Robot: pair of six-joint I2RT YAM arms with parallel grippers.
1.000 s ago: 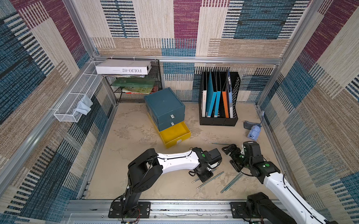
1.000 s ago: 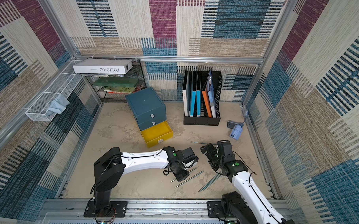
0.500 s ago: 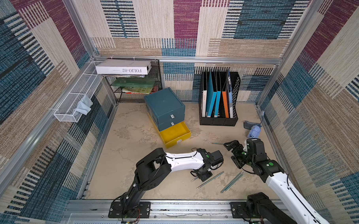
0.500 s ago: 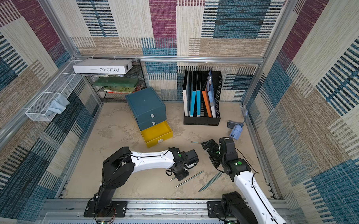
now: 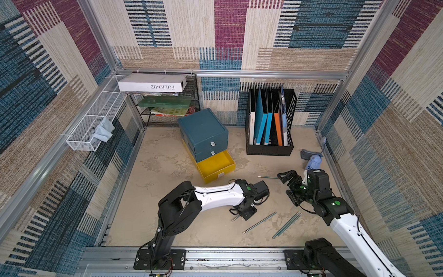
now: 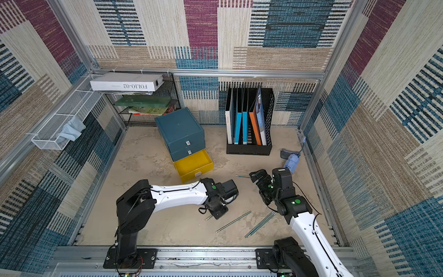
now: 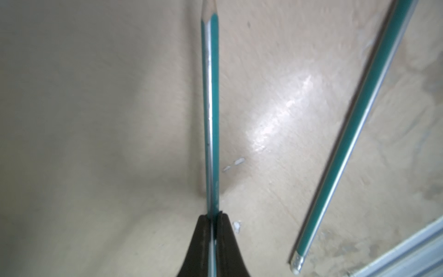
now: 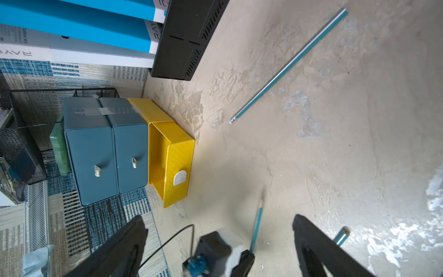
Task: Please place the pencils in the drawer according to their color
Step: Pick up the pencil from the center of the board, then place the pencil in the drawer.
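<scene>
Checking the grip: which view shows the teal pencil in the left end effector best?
Left wrist view: the teal pencil fills the frame, clamped in the left end effector. Both top views show only a short end; the right wrist view, a blurred stretch.

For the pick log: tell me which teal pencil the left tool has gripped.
The pencil pinched in the shut left tool; the other teal pencils lie loose on the table.
</scene>
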